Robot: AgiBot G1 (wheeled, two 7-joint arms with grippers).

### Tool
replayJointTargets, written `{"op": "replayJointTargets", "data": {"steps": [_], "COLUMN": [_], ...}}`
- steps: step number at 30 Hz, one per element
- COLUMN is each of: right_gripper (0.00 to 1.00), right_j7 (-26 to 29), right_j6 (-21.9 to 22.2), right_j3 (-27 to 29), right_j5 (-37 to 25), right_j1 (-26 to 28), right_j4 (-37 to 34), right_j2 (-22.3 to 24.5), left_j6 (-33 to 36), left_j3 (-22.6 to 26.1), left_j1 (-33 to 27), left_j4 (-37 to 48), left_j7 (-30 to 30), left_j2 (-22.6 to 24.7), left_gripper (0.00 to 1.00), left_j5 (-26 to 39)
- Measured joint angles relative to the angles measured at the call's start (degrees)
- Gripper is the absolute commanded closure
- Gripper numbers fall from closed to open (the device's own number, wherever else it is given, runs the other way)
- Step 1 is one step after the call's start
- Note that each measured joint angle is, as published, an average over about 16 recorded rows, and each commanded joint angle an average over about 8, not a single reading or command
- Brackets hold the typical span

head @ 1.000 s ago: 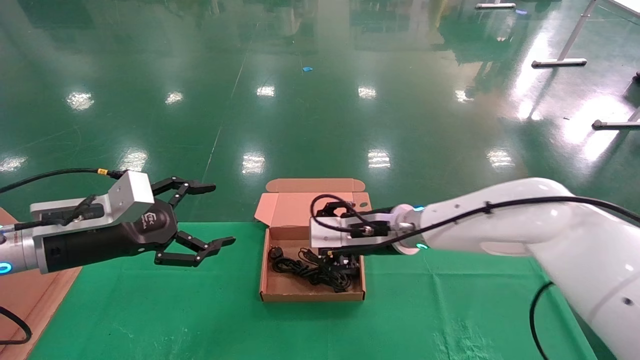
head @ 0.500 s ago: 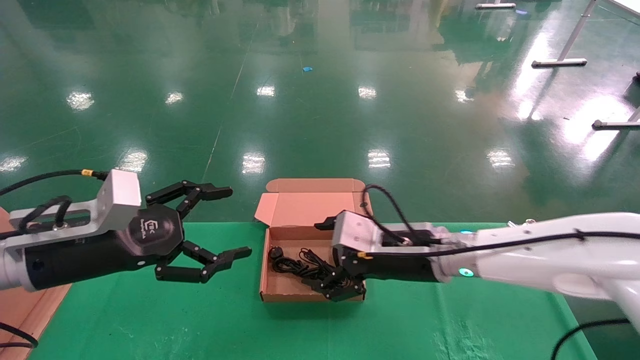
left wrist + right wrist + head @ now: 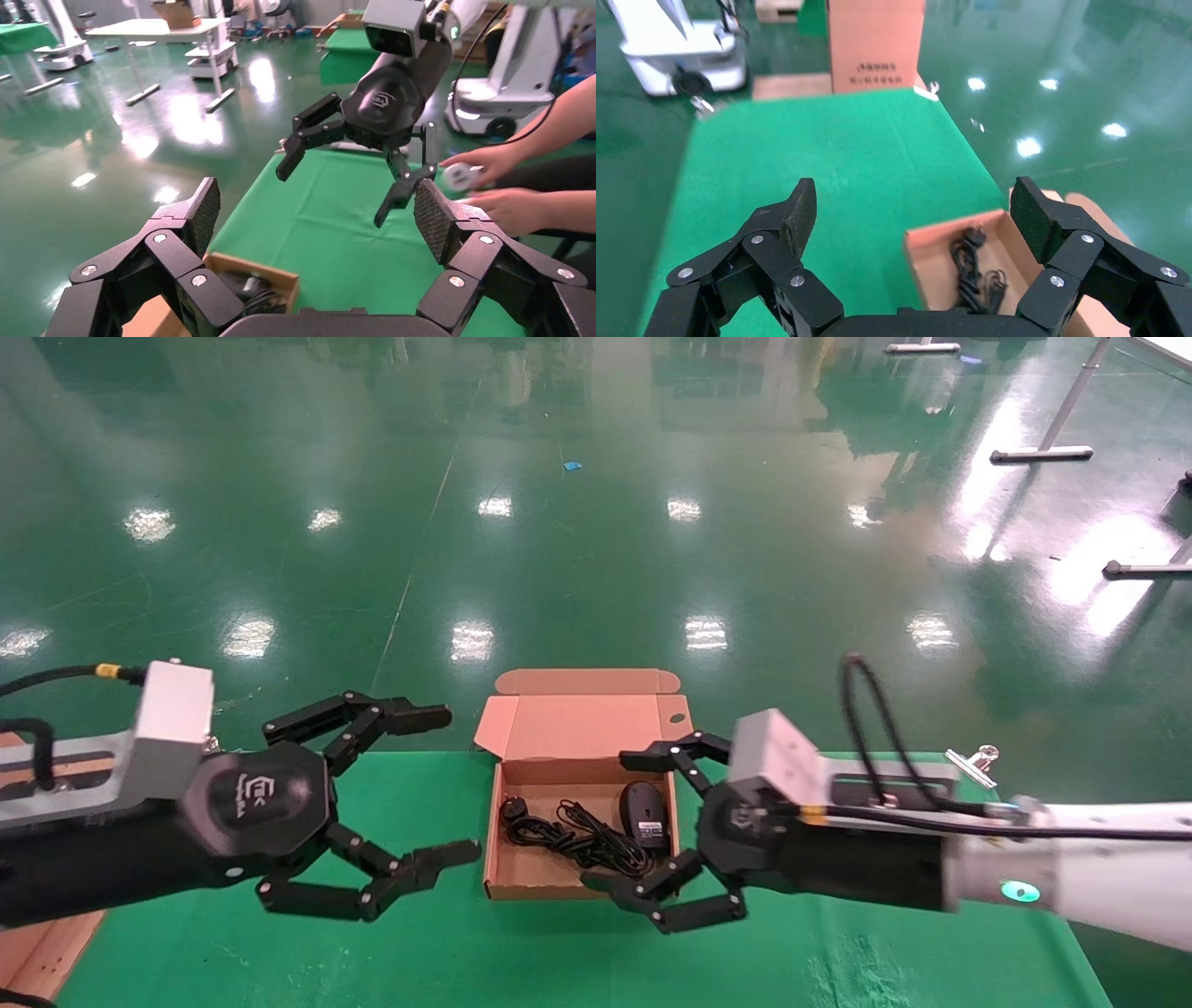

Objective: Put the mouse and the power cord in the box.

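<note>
- The right gripper (image 3: 641,826) is withdrawing from the box (image 3: 579,889) toward 3 o'clock; half a second ago its fingers were lying over the box's right half, and now they are hanging at the box's right wall, spread wide and holding nothing.
- The mouse (image 3: 644,816), hidden under that gripper in the earlier head views, is now lying uncovered on the box floor at the right side, with its label facing up.
- The power cord (image 3: 559,833) is resting in a loose bundle at the 9 o'clock side of the mouse, inside the box, unchanged from a second ago; whether the two are touching cannot be told.
- The left gripper (image 3: 424,794) is hovering wide open and empty above the green cloth (image 3: 279,961), at 9 o'clock of the box, slightly closer to it than before.
- The flap lid (image 3: 582,724) is standing open at 12 o'clock.
- Judgement: both items are sitting in the box, so the placing step appears complete and only arm retraction is remaining.
</note>
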Motion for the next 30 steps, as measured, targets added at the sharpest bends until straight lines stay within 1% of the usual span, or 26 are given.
{"op": "replayJointTargets", "data": {"steps": [20,25,30], "right_gripper": [0.0,0.0,0.0], "right_j7": [9.83,11.31,11.94], "right_j6": [-13.37,-15.56,-16.53], "right_j3": [16.33,19.01,20.2], "right_j5": [13.8,16.08,17.11], "right_j1": [-11.56,-13.47,-14.33], "right_j4": [14.33,16.68,17.72], "right_j2": [14.15,16.46,17.48], "left_j6": [4.65,5.43,5.77], "left_j3": [-11.7,-13.64,-14.5], "left_j1": [8.99,10.48,11.14], "left_j4": [-15.42,-17.94,-19.05], "left_j7": [-12.7,-14.64,-15.47], "left_j2": [-3.52,-4.1,-4.37], "left_gripper": [0.0,0.0,0.0], "left_j5": [-0.97,-1.13,-1.22]}}
